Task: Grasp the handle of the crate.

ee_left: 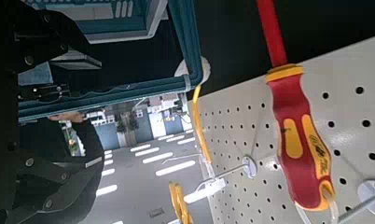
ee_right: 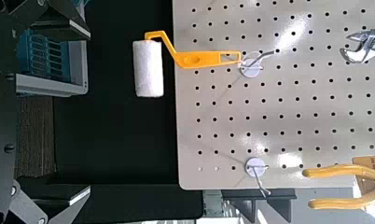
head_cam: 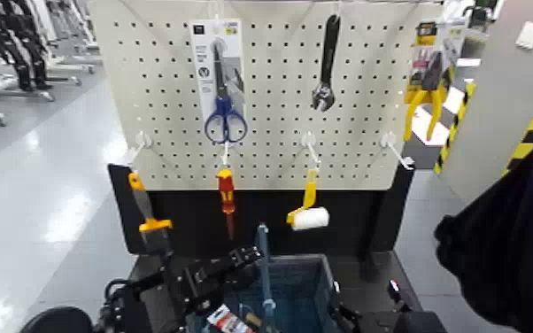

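You're in a workshop or robot lab hall. A white pegboard [head_cam: 266, 89] carries hooked tools: scissors [head_cam: 224, 106], wrench [head_cam: 326, 66], pliers [head_cam: 425, 93], with a screwdriver [head_cam: 226, 199] and paint roller [head_cam: 308, 212] along its lower edge. Left of the pegboard, glossy grey floor [head_cam: 40, 177]; right of it, hazard-striped edging [head_cam: 454, 124].

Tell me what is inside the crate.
In the head view, the crate shows a bare slatted floor toward its back. At the near edge, small items show, too cropped to identify. The upright handle and left gripper cover part.
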Action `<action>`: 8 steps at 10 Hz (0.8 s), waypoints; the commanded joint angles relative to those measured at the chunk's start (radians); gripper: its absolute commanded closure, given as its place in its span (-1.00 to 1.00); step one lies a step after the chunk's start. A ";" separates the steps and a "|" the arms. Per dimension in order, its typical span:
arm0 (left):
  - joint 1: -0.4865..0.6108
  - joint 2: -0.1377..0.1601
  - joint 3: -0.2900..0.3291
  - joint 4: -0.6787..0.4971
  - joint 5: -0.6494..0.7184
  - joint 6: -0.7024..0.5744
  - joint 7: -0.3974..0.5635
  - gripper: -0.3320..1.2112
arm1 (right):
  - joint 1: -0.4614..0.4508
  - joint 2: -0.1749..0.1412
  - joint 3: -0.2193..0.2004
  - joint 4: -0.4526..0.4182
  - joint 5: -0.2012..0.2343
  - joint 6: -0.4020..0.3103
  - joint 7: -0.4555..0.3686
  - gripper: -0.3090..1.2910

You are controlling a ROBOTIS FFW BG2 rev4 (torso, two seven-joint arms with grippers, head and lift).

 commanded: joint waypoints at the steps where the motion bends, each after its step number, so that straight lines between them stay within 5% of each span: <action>1: -0.031 0.004 -0.061 0.046 0.046 -0.004 -0.039 0.35 | -0.002 -0.002 -0.002 0.001 -0.006 -0.006 0.000 -0.43; 2: -0.034 0.003 -0.074 0.054 0.046 -0.004 -0.051 0.82 | -0.002 -0.002 -0.002 0.001 -0.006 -0.006 0.000 -0.43; 3: -0.029 -0.002 -0.071 0.052 0.047 -0.004 -0.051 0.96 | -0.001 -0.002 -0.002 0.001 -0.008 -0.006 0.000 -0.43; 8: -0.003 -0.017 -0.060 0.043 0.050 -0.018 -0.049 0.96 | -0.001 -0.003 -0.002 0.001 -0.008 -0.002 0.000 -0.43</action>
